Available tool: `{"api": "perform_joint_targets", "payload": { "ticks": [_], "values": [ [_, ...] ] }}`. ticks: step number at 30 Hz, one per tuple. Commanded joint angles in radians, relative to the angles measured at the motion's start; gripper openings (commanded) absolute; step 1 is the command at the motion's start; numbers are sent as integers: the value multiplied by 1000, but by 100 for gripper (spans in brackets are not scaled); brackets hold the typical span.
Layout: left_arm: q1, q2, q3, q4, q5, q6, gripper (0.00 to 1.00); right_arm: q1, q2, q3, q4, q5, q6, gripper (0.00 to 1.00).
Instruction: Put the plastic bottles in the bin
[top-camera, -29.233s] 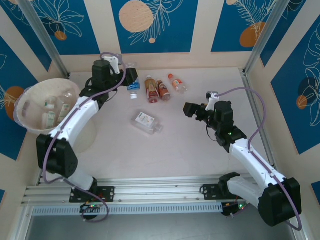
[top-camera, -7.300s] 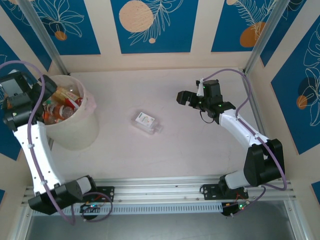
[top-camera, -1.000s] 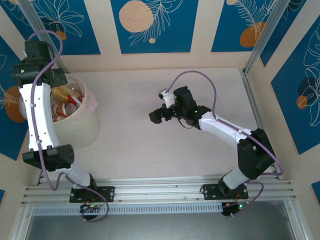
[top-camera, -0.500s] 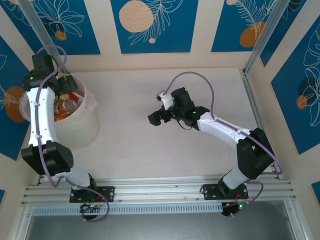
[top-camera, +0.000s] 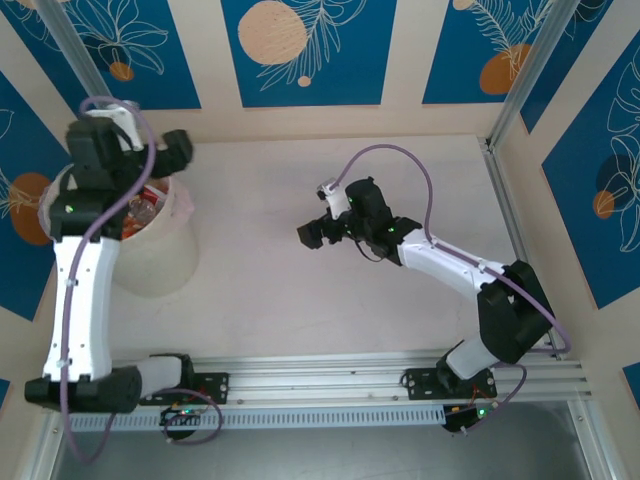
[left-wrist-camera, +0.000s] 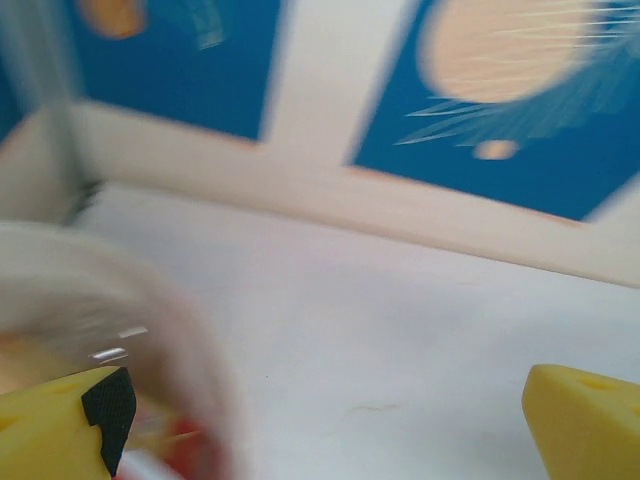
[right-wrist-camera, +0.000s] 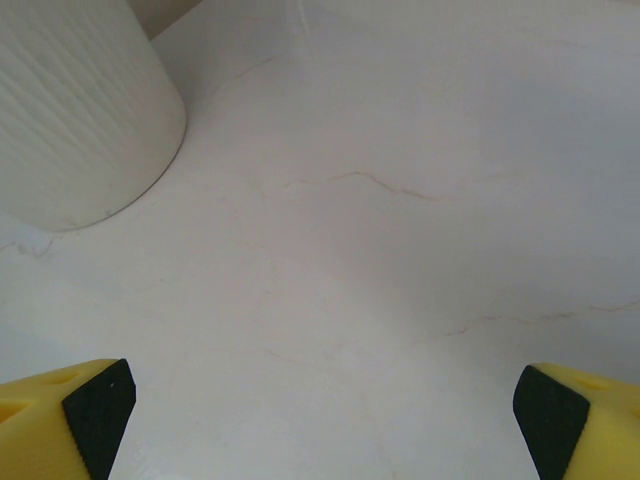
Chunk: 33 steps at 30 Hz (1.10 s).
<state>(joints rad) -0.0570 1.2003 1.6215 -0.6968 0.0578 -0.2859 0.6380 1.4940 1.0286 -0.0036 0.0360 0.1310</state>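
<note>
The bin (top-camera: 158, 262) is a cream bucket at the table's left, and its ribbed wall (right-wrist-camera: 80, 110) shows upper left in the right wrist view. Inside it lie several plastic bottles (top-camera: 140, 205) with red and orange labels, partly hidden by my left arm. My left gripper (top-camera: 172, 150) hangs open over the bin's far right rim; in the blurred left wrist view the left gripper (left-wrist-camera: 325, 430) has bare table between its fingertips and the bin's rim (left-wrist-camera: 175, 335) smeared at left. My right gripper (top-camera: 312, 235) stands open low over the table's middle, and the right gripper (right-wrist-camera: 325, 430) holds nothing.
Blue and cream patterned walls (top-camera: 300, 50) close the table at the back and sides. Metal posts (top-camera: 525, 70) stand at the back corners. A rail (top-camera: 320, 385) runs along the near edge by the arm bases.
My left arm has swung from the bin's far left side across to the right and risen, its gripper now past the far right rim. The right arm has moved toward the table's middle and slightly lower.
</note>
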Motion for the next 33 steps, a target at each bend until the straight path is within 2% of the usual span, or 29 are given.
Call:
{"api": "perform_joint_targets", "payload": {
  "ticks": [1,4,7,9,12,15,19,22,27,33],
  "values": [
    [-136,-44,-124,257,114,28,100,-19,-115,-81,130,116,46,99],
    [-277,-65,-265,392,109,94,100,-65,-217,-181,203,182,80,99],
    [-377,-70,-431,517,64,187,100,-143,-311,-272,223,236,114,99],
    [-398,-88,-551,612,68,228,100,-215,-364,-316,203,252,133,99],
    [-398,-146,-774,817,12,278,100,-308,-433,-384,193,300,132,99],
    [-384,-162,-915,899,-67,356,100,-410,-463,-447,206,335,125,99],
    [-345,-122,-1004,954,-70,414,100,-565,-436,-497,211,305,182,99],
    [-297,-89,-1076,1035,-85,444,100,-636,-384,-527,254,267,179,99],
    [-177,-11,-1150,1100,-77,424,100,-667,-278,-527,291,255,127,99],
    [-86,165,-1220,1342,-86,442,100,-673,-196,-529,383,201,111,99]
  ]
}}
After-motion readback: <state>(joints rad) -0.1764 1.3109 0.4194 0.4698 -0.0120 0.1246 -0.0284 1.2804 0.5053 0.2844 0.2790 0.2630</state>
